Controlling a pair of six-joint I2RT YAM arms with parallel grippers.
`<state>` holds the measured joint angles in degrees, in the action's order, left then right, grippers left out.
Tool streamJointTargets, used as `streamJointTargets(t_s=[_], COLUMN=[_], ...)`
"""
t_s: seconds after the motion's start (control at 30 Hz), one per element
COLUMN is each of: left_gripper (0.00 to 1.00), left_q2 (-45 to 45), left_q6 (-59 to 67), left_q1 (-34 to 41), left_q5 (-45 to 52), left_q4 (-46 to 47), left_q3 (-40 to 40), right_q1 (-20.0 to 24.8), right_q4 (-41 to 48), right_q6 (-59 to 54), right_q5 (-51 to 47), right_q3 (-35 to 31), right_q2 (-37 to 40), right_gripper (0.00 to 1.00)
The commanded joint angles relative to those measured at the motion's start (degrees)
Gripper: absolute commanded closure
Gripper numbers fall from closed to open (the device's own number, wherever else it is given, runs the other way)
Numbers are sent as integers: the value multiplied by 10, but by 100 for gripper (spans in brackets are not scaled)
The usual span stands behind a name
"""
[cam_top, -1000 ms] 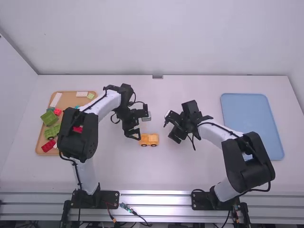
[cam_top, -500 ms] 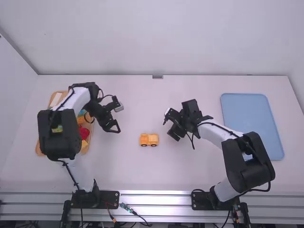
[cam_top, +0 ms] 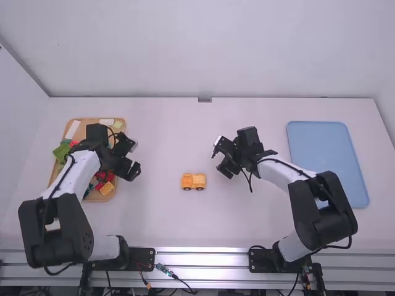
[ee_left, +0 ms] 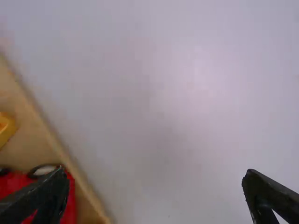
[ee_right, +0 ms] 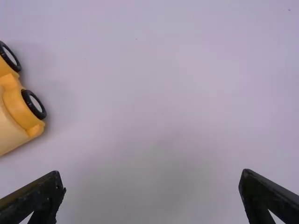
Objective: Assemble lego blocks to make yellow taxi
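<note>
My left gripper (cam_top: pixel 133 158) is over the right edge of the wooden tray of blocks; in its wrist view the left gripper (ee_left: pixel 156 193) stands open, nothing between its fingers. A red wheeled piece (ee_left: pixel 70 200) and part of a yellow piece (ee_left: pixel 5 128) lie in the tray below. The yellow-orange wheeled vehicle (cam_top: pixel 194 181) rests mid-table. My right gripper (cam_top: pixel 221 158) is just beyond and right of it; in its wrist view the right gripper (ee_right: pixel 153 193) is open and empty, and the yellow vehicle (ee_right: pixel 18 109) sits off to one side.
The wooden tray (cam_top: pixel 57 176) at the left holds several green, red, white and yellow blocks, partly under the left arm. A blue tray (cam_top: pixel 327 154) lies at the right, with the right forearm near its front left edge.
The left gripper has gone left, away from the yellow vehicle to the wooden tray, its arm folding back toward its base. The vehicle has stayed put; the right arm has barely shifted.
</note>
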<state>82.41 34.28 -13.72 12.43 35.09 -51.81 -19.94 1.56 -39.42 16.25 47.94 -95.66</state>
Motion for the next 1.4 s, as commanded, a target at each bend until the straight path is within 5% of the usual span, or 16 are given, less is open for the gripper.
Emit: streamJointTargets(t_s=[0.0,0.53,1.03,1.17,1.27,1.37], left_gripper=[1,1,0,6,25,29], left_q2=[-30,-48,23,46,48,48], left_q6=[-47,-168,-202,-202,-187,-177], left_q1=[-4,-6,-126,-121,-121,-124], left_q5=[-30,-143,-26,-45,-42,-44], left_q4=[-8,-100,-64,-67,-61,-59], left_q3=[22,72,62,62,62,62], right_q1=[5,38,24,16,17,21], right_q4=[-3,53,47,47,47,49], right_q6=[-15,-19,-20,-19,-20,-19], right_q5=[-2,32,33,32,32,32], right_q3=[9,75,75,75,75,76], right_q2=[14,14,14,14,14,14], right_gripper=[1,1,1,1,1,1])
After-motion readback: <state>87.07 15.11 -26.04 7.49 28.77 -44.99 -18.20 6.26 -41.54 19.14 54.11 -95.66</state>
